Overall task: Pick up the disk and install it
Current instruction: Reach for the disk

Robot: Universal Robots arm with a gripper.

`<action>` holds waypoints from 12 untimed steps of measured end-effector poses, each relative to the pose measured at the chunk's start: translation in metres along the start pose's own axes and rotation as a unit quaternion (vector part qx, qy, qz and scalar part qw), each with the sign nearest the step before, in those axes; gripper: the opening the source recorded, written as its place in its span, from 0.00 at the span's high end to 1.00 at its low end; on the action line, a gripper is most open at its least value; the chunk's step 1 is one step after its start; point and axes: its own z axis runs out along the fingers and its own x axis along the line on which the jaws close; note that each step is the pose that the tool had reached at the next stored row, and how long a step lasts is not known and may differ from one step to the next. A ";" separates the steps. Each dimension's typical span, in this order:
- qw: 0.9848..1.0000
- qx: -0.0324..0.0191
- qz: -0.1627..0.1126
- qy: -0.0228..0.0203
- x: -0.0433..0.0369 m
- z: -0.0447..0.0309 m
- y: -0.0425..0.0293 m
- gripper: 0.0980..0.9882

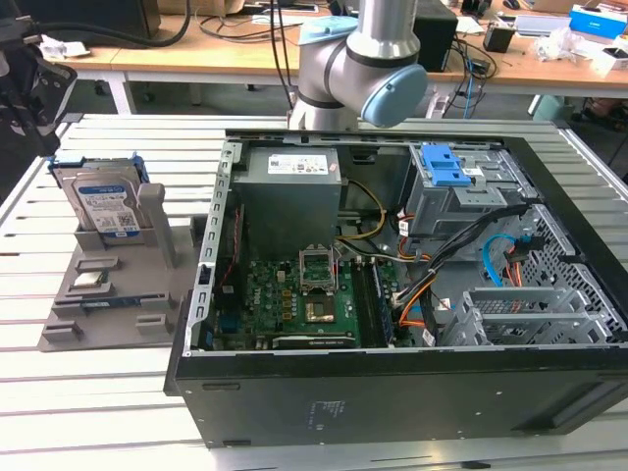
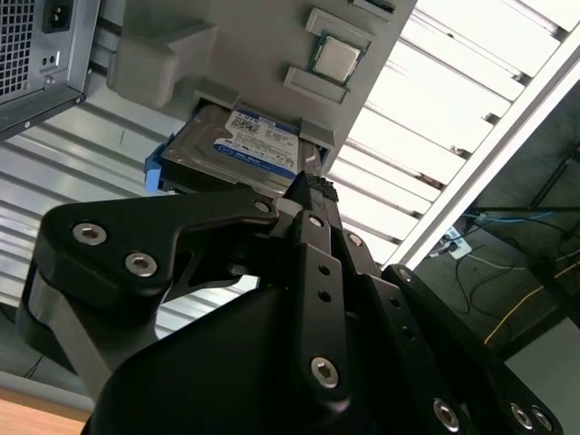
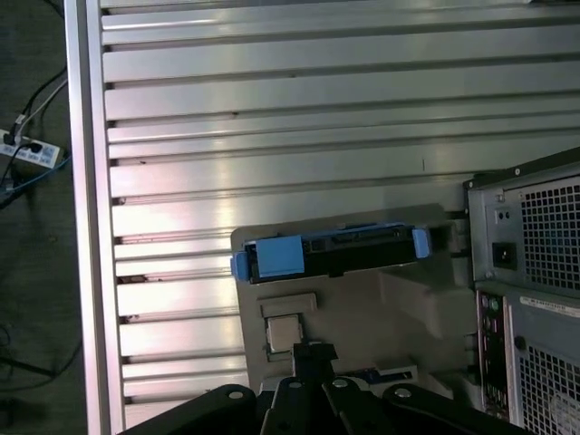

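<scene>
The disk (image 1: 106,204) stands on edge in a slot of a grey holder (image 1: 118,294) on the exterior view's left, silver with a white-and-blue label and a blue frame. Both wrist views look down on the disk (image 2: 245,145) (image 3: 331,254) in its slot. My black gripper (image 2: 313,186) (image 3: 313,352) hangs above the holder, apart from the disk, its fingertips drawn together with nothing between them. The grey arm (image 1: 363,69) rises behind the computer case.
An open computer case (image 1: 392,392) lies on the slatted metal table (image 1: 98,412), beside the holder. Inside are a grey drive cage with a blue latch (image 1: 446,172), a motherboard (image 1: 304,294) and cables. A processor chip (image 2: 335,59) lies on the holder.
</scene>
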 end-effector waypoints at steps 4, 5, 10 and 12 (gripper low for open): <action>1.000 0.000 0.000 0.000 0.0018 0.0012 0.0020 0.99; 1.000 0.000 0.000 0.000 0.0018 0.0011 0.0020 0.99; 1.000 0.000 0.000 0.000 0.0019 0.0012 0.0021 0.99; 1.000 0.000 0.000 0.000 0.0019 0.0013 0.0021 0.99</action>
